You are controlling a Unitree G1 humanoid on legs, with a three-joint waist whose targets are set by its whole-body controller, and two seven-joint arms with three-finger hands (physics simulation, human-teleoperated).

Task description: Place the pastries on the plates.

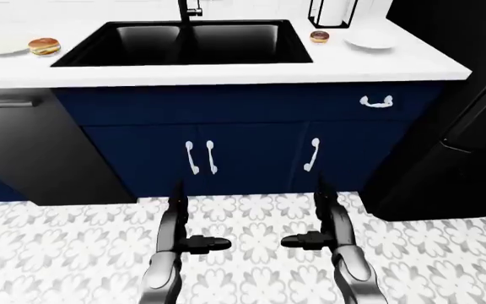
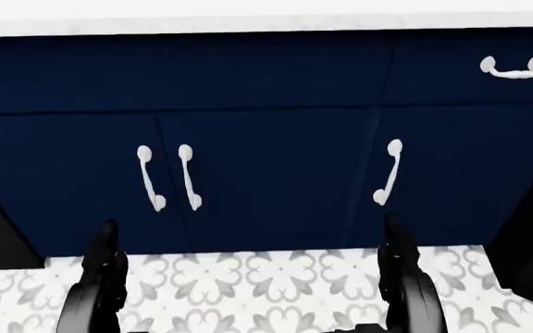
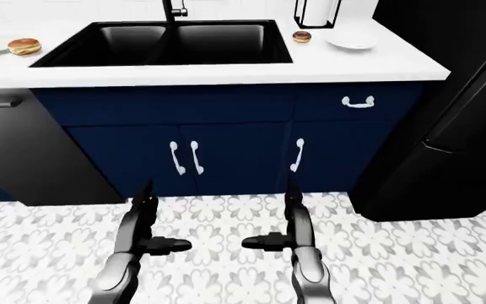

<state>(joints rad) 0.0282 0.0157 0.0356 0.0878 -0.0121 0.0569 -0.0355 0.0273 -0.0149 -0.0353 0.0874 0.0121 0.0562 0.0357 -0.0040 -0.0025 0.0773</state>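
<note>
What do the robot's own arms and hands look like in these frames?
Both arms have glossy silver-grey, rounded forearm shells that give way to black at the wrists. The left hand and right hand are matte black, each with slim, jointed black fingers of blocky segments. No cables, markings or sleeves show.

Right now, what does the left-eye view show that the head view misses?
Only the left-eye view shows the countertop: the black sink, a bun beside a plate at left, a donut beside another plate at right, and both forearms. Only the head view gives the cabinet handles close up. Both share the blue cabinets, patterned floor and the black hands.
</note>
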